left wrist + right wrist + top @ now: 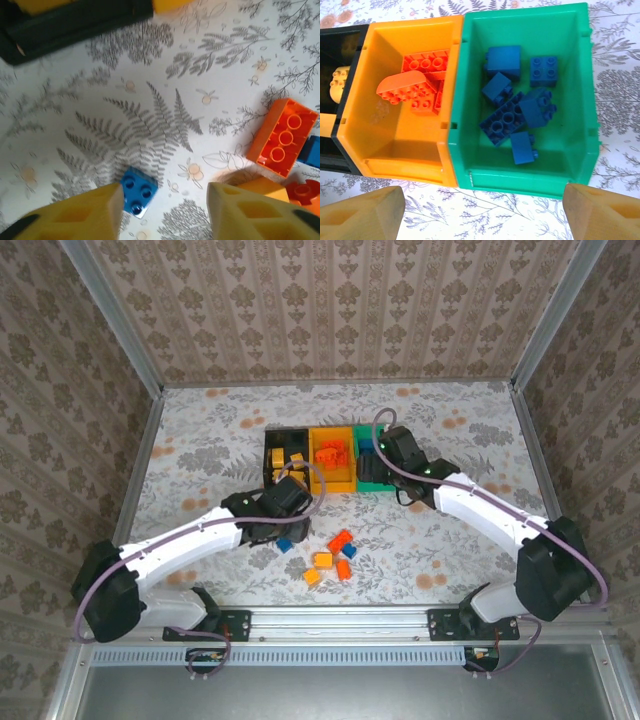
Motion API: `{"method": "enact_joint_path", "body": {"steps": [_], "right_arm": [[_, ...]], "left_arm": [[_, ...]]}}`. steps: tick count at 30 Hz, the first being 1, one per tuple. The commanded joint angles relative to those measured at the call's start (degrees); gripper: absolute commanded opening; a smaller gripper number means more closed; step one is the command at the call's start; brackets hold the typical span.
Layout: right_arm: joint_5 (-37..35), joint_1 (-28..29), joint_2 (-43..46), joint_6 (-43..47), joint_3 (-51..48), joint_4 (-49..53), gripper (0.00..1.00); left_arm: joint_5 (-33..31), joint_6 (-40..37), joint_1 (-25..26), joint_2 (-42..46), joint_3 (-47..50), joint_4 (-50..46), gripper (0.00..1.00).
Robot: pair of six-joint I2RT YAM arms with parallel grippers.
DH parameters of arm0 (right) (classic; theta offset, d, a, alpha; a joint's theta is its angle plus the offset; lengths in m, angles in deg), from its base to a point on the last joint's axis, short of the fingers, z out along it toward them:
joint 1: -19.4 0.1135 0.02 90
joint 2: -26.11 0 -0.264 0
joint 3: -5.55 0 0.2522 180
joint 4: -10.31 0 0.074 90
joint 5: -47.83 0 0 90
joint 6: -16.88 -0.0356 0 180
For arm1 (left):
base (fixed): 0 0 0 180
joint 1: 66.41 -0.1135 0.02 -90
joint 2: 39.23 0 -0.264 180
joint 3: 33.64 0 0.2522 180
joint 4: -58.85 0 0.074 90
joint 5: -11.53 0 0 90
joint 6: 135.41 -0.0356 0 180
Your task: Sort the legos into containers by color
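Left gripper (pixel 165 196) jaws apart, empty, small blue lego (pixel 138 190) lying just beside it; right gripper (pixel 482 200) spread wide, empty, above green bin (pixel 520 177)

Left pincer (pixel 165 197) low, jaws apart, empty. Right pincer (pixel 482 202) jaws wide, empty; both arms stretched forward.

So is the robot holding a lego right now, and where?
Nothing is held. The left gripper hangs open beside a small blue brick; the right gripper is open near the green bin.
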Motion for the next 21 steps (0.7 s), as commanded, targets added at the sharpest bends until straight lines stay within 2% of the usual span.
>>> {"method": "enact_joint_path", "body": {"steps": [1,4,7,15,21], "right_arm": [[-1.0,-0.4,3.2,-0.7,-1.7,0.3,0.84],[-0.6,-0.5,3.6,-0.9,-2.7,-0.1,0.84],[-0.3,-0.6,3.2,-1.1,-2.8,-0.5,0.84],[0.0,-0.7,3.1,-1.1,-2.3,-0.3,0.84],[-0.4,-1.0,4.0,-1.1,-2.6,0.0,0.84]], "left_arm": [[-0.4,-0.8,-1.2,-1.0,0.6,-4.0,0.64],[1.7,-0.1,-2.0,-0.7,4.4,-2.5,0.74],[3.3,0.1,-2.7,-1.4,7.1,0.3,0.77],[5.6,-1.9,-5.7,-4.5,9.9,7.6,0.7],[6.9,-2.4,-6.7,-7.0,10.3,9.2,0.66]]}}
